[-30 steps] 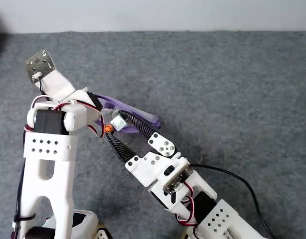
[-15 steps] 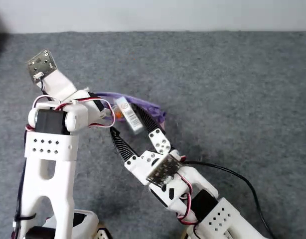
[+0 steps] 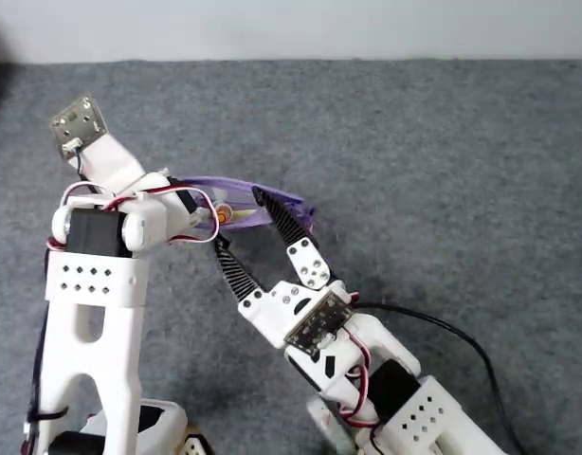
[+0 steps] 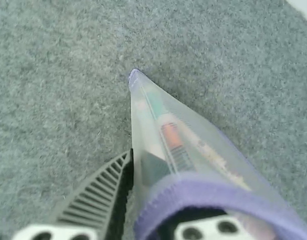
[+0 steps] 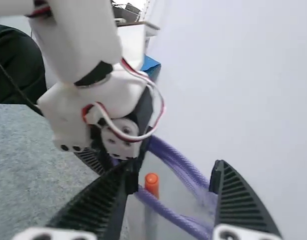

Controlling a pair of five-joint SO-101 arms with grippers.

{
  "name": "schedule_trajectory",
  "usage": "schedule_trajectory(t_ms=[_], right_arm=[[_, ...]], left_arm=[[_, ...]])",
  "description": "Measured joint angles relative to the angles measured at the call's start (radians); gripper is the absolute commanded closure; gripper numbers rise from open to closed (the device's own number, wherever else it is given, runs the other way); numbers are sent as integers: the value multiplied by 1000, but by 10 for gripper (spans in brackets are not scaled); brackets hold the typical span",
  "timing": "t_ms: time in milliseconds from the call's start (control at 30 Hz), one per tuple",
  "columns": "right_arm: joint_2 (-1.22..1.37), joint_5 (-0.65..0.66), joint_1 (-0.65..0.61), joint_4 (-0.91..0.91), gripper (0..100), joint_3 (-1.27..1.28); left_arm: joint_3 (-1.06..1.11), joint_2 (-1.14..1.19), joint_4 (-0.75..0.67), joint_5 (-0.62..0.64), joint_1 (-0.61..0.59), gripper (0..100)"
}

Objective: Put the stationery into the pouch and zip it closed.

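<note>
The clear pouch with a purple rim (image 3: pixel 289 202) is held up off the grey mat by my left gripper (image 4: pixel 138 166), shut on its edge with one finger inside and one outside. Through the pouch (image 4: pixel 193 150) I see stationery, among it an orange piece (image 4: pixel 171 136). An orange-capped pen (image 3: pixel 222 215) stands in the pouch's mouth (image 5: pixel 178 161). My right gripper (image 3: pixel 239 220) is open at that mouth, its fingers on either side of the pen (image 5: pixel 151 181), with nothing held.
The grey mat (image 3: pixel 443 171) stretches free to the right and towards the white wall at the back. My right arm's black cable (image 3: pixel 452 334) trails across the mat at the lower right. The left arm's body (image 3: pixel 92 275) stands at the left.
My right gripper carried a white barcoded item to the pouch's mouth, then opened; the item has left its fingers. The left arm kept holding the pouch.
</note>
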Motion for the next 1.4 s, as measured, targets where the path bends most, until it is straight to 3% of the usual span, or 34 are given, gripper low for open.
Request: schedule_trajectory(t_ms=[133,300,500,933,1033,1233,1400], right_arm=[[-2,-11,34,153,768,-78],[-2,-173,91,534,768,-259],[-2,-264,126,945,768,-413],[-5,-292,78,1491,768,-451],[-18,-292,28,1568,779,-411],[14,-292,-46,1573,953,-413],[181,-292,-78,1573,920,-419]], left_arm=[[-2,0,2,2,-5,986],[-2,0,2,2,-54,986],[-2,0,2,2,-138,986],[-2,0,2,2,-172,986],[-2,0,2,2,-172,986],[-2,0,2,17,-172,986],[0,0,2,28,-172,986]])
